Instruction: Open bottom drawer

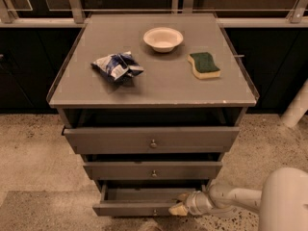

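Note:
The bottom drawer (130, 208) is the lowest and narrowest grey front of three, with a tiny brass knob (155, 211). It stands pulled out, its inside showing as a dark slot behind the front. My gripper (179, 203) is at the drawer's right end, its pale fingertips (176, 210) at the top edge of the front. The white arm (240, 198) reaches in from the lower right.
The middle drawer (153, 170) and top drawer (152, 139) sit above, each slightly out. On the cabinet top (159, 85) lie a crumpled blue-white bag (117, 67), a white bowl (163, 38) and a green-yellow sponge (204, 64). Speckled floor surrounds the cabinet.

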Controlling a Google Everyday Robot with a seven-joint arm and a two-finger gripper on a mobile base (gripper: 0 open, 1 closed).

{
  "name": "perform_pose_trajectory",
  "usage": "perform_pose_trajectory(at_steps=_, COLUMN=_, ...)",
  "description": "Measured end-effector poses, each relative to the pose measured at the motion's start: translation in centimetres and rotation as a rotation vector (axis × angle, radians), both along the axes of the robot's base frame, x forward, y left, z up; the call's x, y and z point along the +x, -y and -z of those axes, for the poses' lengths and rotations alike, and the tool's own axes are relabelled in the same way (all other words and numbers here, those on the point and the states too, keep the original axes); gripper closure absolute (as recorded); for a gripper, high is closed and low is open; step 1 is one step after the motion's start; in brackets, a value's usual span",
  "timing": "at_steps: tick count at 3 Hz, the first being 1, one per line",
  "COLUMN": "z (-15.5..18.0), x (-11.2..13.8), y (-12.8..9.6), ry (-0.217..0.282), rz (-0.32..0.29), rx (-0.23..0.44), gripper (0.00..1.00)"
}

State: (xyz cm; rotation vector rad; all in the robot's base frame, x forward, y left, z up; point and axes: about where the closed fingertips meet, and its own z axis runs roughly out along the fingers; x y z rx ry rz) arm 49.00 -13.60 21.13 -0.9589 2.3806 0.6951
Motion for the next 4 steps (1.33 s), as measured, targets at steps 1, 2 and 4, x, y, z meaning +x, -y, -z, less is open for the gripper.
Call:
perform_pose_trajectory(at_steps=1, z=0.0, x=0.0, y=0.0, ry=0.0, rz=0.0, rx=0.0, gripper=0.65)
perform_pose_trajectory(at_steps=2, z=0.4, x=-1.3, y=-0.8, ry=-0.022, rz=-0.03, rx=0.002, gripper=0.65)
perform_pose_trajectory(at_steps=4, z=0.7, x=-5.8, y=-2.5, ry=-0.064, rz=-0.082, rx=0.102, gripper=0.18)
